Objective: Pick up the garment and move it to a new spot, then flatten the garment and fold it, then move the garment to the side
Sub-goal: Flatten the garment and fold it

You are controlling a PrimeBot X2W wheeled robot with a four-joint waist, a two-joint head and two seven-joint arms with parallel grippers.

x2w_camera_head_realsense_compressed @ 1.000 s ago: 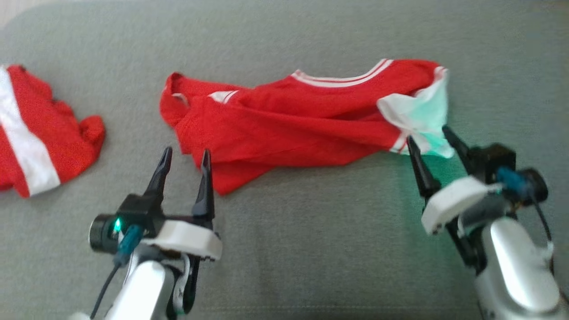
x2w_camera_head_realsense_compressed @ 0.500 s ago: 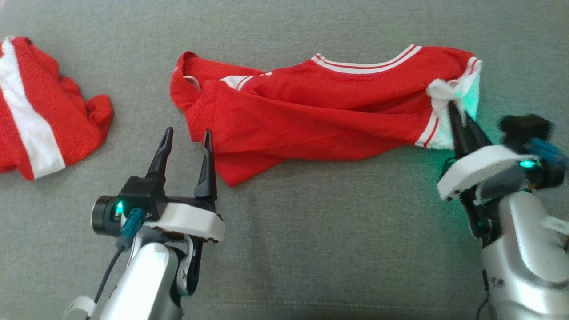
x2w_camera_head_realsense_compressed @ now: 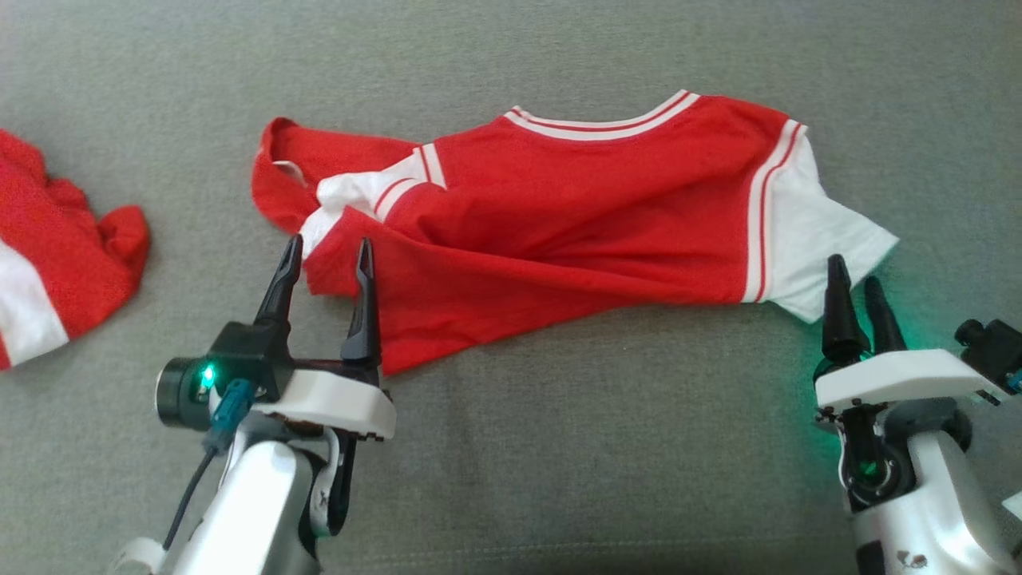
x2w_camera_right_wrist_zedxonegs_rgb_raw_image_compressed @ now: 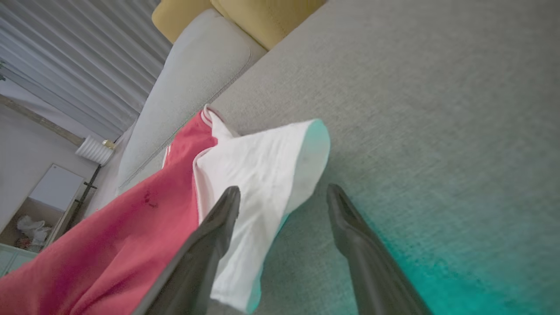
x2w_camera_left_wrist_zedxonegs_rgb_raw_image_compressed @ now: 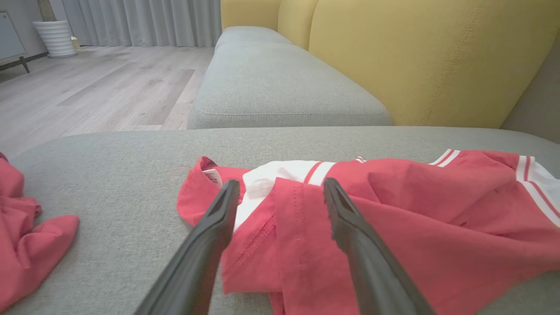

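My L pincer (x2w_camera_head_realsense_compressed: 329, 243) is wide open, fingers astride the shirt (x2w_camera_head_realsense_compressed: 559, 216) edge. R pincer (x2w_camera_head_realsense_compressed: 854, 271) is wide too, empty, just beside the white sleeve (x2w_camera_head_realsense_compressed: 806, 239).

**Left end effector** (x2w_camera_head_realsense_compressed: 329, 242), at 7 o'clock in the head view: two long, dark, tapering fingers (x2w_camera_head_realsense_compressed: 281, 291) rise from a black block on a white plate (x2w_camera_head_realsense_compressed: 335, 407) with rounded corners. A black cylindrical housing (x2w_camera_head_realsense_compressed: 180, 391) on the plate's 9 o'clock side carries a green light. Below it, a teal connector (x2w_camera_head_realsense_compressed: 231, 415) feeds a dark cable (x2w_camera_head_realsense_compressed: 188, 503). The left forearm (x2w_camera_head_realsense_compressed: 255, 511) is glossy silver.

**Right end effector** (x2w_camera_head_realsense_compressed: 854, 271), at 4 o'clock: the same dark fingers on a matching plate (x2w_camera_head_realsense_compressed: 902, 379), with a green lamp (x2w_camera_head_realsense_compressed: 866, 467) beneath. The right forearm (x2w_camera_head_realsense_compressed: 934, 511) is silver.

In the left wrist view the fingers are matte charcoal, and one has a finely toothed inner edge.
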